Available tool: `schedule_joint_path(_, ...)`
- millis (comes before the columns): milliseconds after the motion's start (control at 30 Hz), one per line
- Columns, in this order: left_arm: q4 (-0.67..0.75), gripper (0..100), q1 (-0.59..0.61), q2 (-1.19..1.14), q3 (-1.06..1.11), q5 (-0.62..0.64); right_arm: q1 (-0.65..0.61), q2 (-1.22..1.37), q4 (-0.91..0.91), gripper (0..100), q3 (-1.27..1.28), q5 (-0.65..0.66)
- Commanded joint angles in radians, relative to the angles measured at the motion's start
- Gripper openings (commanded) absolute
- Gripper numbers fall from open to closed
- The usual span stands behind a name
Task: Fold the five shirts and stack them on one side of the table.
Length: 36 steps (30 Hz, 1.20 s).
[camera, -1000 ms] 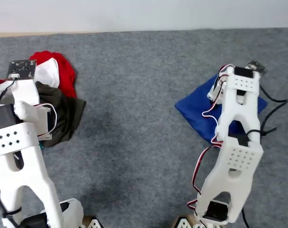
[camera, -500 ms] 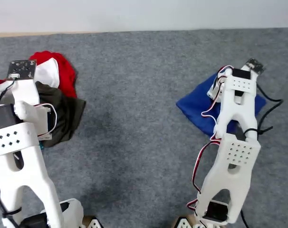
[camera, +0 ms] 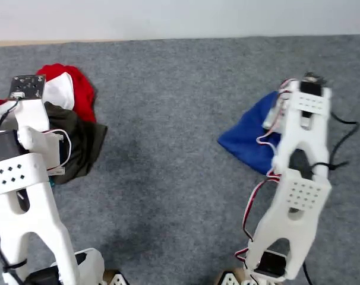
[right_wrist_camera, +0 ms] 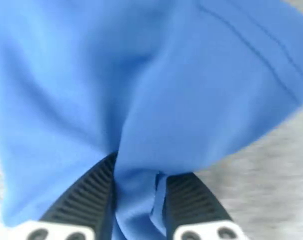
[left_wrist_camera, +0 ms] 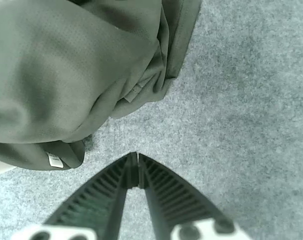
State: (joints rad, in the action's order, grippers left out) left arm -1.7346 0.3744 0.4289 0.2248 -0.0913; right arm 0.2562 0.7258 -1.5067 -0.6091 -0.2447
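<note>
A blue shirt (camera: pixel 248 133) lies bunched on the grey table at the right, under the right arm. My right gripper (right_wrist_camera: pixel 136 192) is shut on a fold of the blue shirt (right_wrist_camera: pixel 156 95), and the cloth hangs out from between its fingers. At the left lies a pile of shirts: a dark olive one (camera: pixel 85 142), a red one (camera: pixel 79 83) and a white one (camera: pixel 60 90). My left gripper (left_wrist_camera: pixel 137 167) is shut with nothing in it, well above the carpet beside the edge of the olive shirt (left_wrist_camera: pixel 76 75).
The grey carpet-like table top (camera: pixel 168 148) is bare between the two arms. A pale wall (camera: pixel 180 18) runs along the far edge. Both arms' white bodies stand near the front edge.
The right arm has moved a little farther back and its gripper has shut on the blue shirt, whose shape has shifted. The left arm has kept still.
</note>
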Motion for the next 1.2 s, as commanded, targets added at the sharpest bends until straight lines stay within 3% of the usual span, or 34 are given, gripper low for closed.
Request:
schedule_joint_path(0, -0.018, 1, 0.009, 0.032, -0.004, -0.009, 0.111, -0.107, -0.008, 0.9, -0.026, 0.153)
schedule_joint_path(333, -0.018, 1, 0.009, 0.032, -0.004, -0.006, 0.387, -0.102, 0.12, 0.9, -0.026, 0.577)
schedule_joint_path(567, -0.018, 1, 0.008, 0.032, -0.004, -0.005, 0.518, -0.039, 0.305, 0.9, -0.025, 0.733)
schedule_joint_path(800, -0.02, 1, 0.008, 0.032, -0.002, -0.005, 0.591, 0.038, 0.349, 1.7, -0.026, 0.764)
schedule_joint_path(900, -0.02, 1, 0.008, 0.032, -0.002, -0.003, 0.601, 0.027, 0.291, 11.5, -0.026, 0.775)
schedule_joint_path(1000, -0.02, 1, 0.008, 0.032, 0.007, -0.003, 0.608, -0.03, 0.252, 22.9, -0.028, 0.683)
schedule_joint_path(1167, -0.02, 1, 0.008, 0.032, 0.073, -0.003, 0.605, -0.182, 0.209, 27.0, -0.028, 0.634)
